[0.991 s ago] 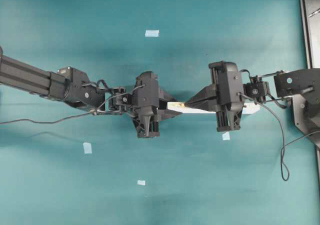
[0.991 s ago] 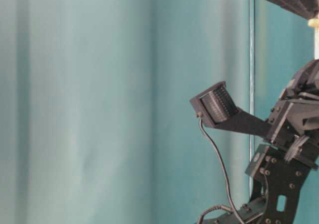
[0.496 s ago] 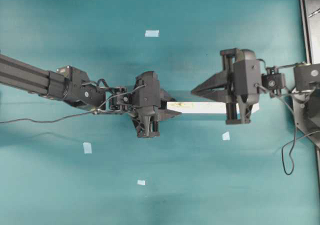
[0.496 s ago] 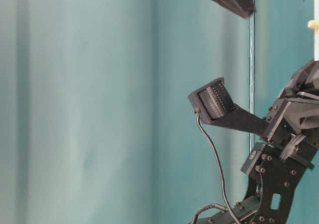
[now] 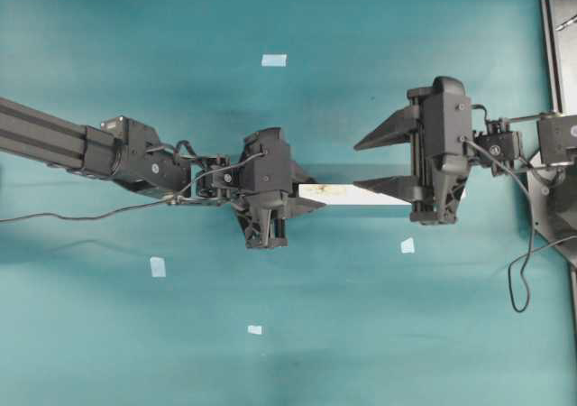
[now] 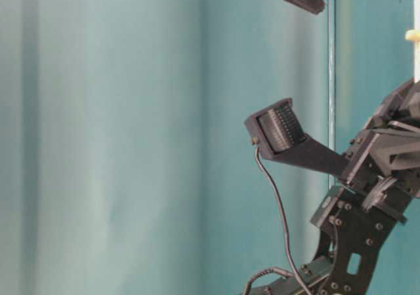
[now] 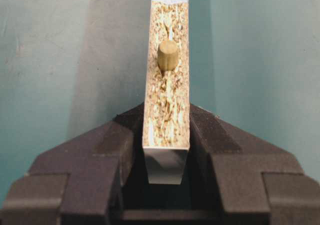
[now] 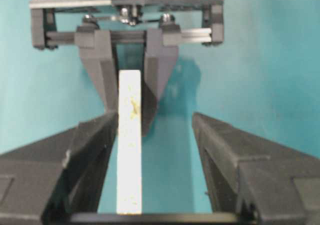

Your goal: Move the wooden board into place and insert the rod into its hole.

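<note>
Two grippers, one board (image 5: 356, 194) between them: the left gripper (image 7: 167, 150) clamps its end tight, the rod (image 7: 168, 56) standing upright in the hole just ahead, while the right gripper (image 8: 155, 135) gapes wide, empty, over the far end.

Four pale tape squares (image 5: 274, 60) lie well apart on the teal bench (image 5: 108, 334); a dark frame (image 5: 552, 36) edges its right side.

There are one wooden board (image 5: 356, 194), one rod (image 7: 168, 55), four pale tape squares (image 5: 274, 60) and two grippers.
</note>
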{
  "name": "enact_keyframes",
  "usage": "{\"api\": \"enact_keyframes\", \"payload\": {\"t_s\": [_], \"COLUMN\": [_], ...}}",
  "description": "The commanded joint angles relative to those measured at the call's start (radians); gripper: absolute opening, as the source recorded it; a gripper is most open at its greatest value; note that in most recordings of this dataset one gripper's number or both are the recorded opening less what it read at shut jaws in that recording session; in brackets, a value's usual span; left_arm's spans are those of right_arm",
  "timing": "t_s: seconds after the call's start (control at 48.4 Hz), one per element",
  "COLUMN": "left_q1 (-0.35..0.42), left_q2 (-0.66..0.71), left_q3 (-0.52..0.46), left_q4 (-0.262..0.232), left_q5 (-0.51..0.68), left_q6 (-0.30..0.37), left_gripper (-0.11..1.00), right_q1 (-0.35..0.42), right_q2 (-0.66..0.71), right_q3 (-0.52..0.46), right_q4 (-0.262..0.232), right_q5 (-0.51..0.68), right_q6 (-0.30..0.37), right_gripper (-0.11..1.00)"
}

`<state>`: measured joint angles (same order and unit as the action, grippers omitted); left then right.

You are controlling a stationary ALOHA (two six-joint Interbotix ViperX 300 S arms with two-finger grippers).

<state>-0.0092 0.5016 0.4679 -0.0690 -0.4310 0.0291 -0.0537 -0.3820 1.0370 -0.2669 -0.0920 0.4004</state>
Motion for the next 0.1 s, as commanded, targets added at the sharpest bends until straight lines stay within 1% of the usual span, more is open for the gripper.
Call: {"api": "enact_keyframes", "payload": {"t_s": [0.0,0.083], "left_q1": [-0.009,-0.011], "left_q2": [-0.002,-0.002], "left_q3": [0.006,0.005], "left_q4": [0.002,0.002], "left_q5": [0.046,0.067], "left_q6": [-0.005,-0.006], "left_gripper": [0.21,0.21], "right_q1": [0.005,0.006], "right_q2": [-0.011,-0.012], "right_q3": [-0.015,-0.005], "right_q4": [-0.002,-0.002], "right_q5": [-0.003,-0.003], "right_q6": [0.003,0.006], "right_gripper": [0.70,0.70]}}
